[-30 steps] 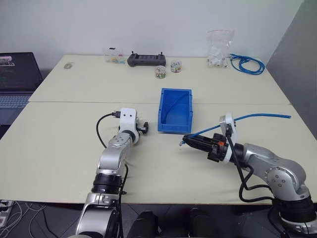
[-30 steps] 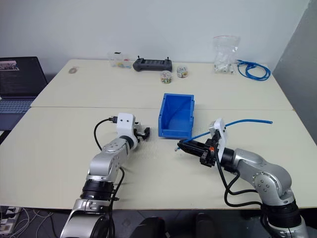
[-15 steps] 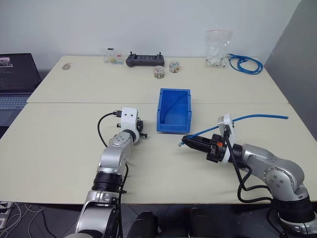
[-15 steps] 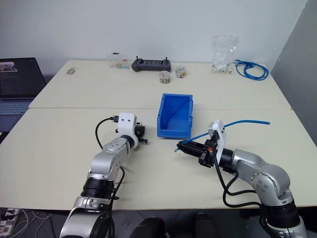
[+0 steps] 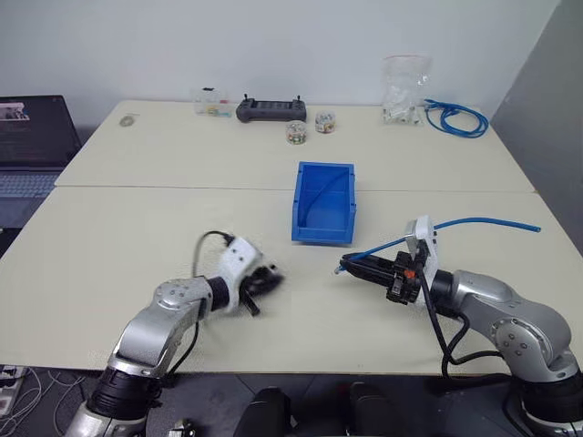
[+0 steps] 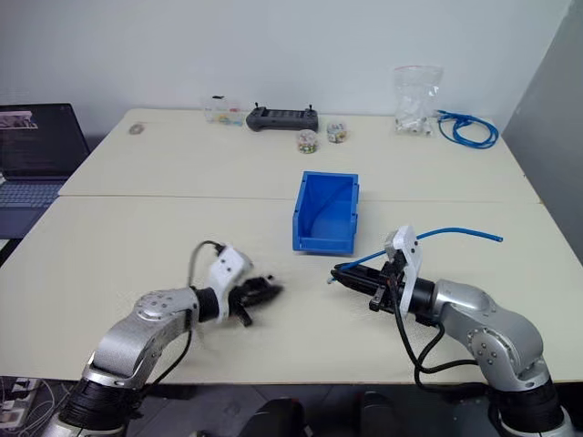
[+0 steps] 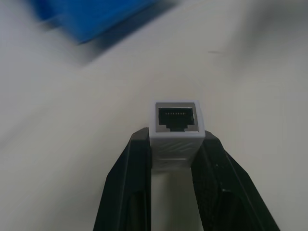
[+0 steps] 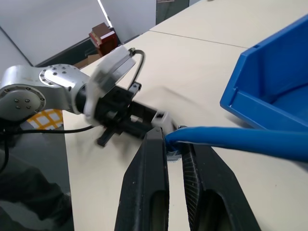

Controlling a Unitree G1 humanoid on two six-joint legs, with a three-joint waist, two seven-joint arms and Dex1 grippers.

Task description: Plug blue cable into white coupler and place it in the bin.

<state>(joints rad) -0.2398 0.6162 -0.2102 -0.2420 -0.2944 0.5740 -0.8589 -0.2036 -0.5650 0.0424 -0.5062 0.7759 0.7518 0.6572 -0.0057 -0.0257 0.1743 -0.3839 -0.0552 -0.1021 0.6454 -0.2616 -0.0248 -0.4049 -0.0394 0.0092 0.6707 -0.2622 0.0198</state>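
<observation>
My left gripper (image 5: 270, 279) is shut on the white coupler (image 7: 177, 126), a small white block whose dark socket faces away from the fingers. It hangs just above the table, pointing right towards my right gripper (image 5: 344, 266). That gripper is shut on the blue cable (image 5: 483, 221) near its plug end, and the rest of the cable trails off to the right over the table. In the right wrist view the coupler (image 8: 161, 117) sits just beyond the cable's tip (image 8: 174, 136), a short gap apart. The blue bin (image 5: 299, 208) stands behind both grippers.
A laptop (image 5: 32, 137) sits at the far left. Along the back edge are a black controller (image 5: 271, 110), small jars (image 5: 295, 133), a clear bag of white parts (image 5: 404, 86) and a coiled blue cable bundle (image 5: 454, 116).
My left gripper shut on the coupler beside the bin, then drew back towards me and swung round to point right. The right gripper with the cable stayed put.
</observation>
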